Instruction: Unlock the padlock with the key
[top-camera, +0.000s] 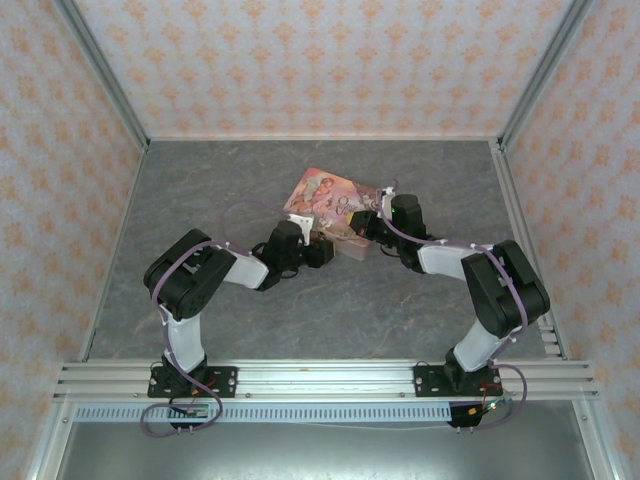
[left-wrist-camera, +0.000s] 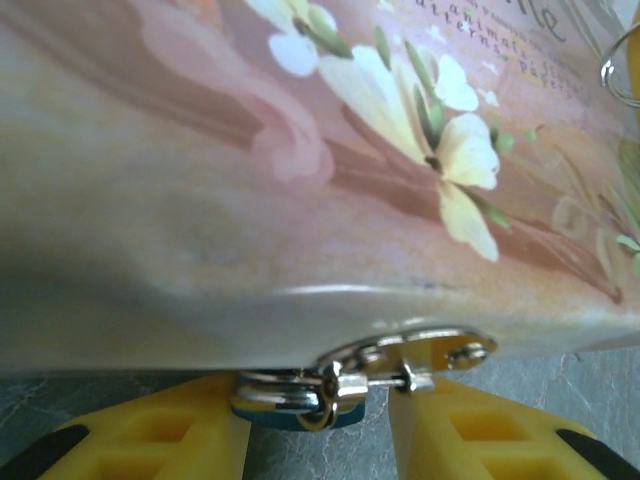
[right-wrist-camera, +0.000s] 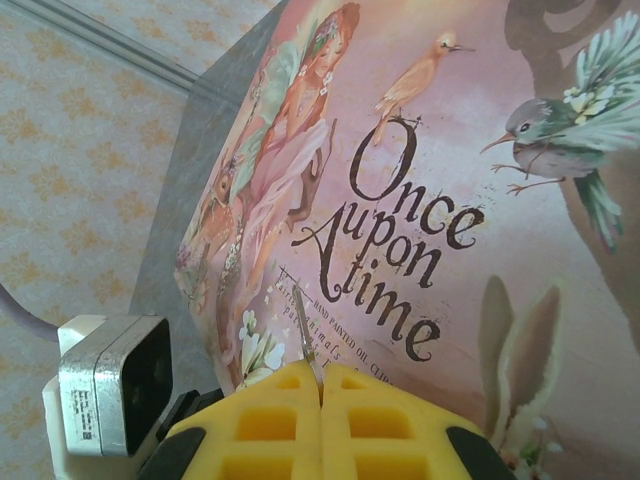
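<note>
Right jaws pressed together, pinching key (right-wrist-camera: 306, 350); left jaws spread either side of padlock (left-wrist-camera: 290, 405) under pink box (left-wrist-camera: 200, 200) edge.

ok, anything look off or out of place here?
Nothing spilled or broken. The box lies skewed to the table edges. The key pokes from the shut right gripper, leaning slightly left. The padlock hangs at the hasp, between the left gripper fingers.

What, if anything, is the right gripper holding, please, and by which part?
The right gripper holds the key, pinched by one end between its closed fingertips; the rest of the thin sliver sticks out free.
</note>
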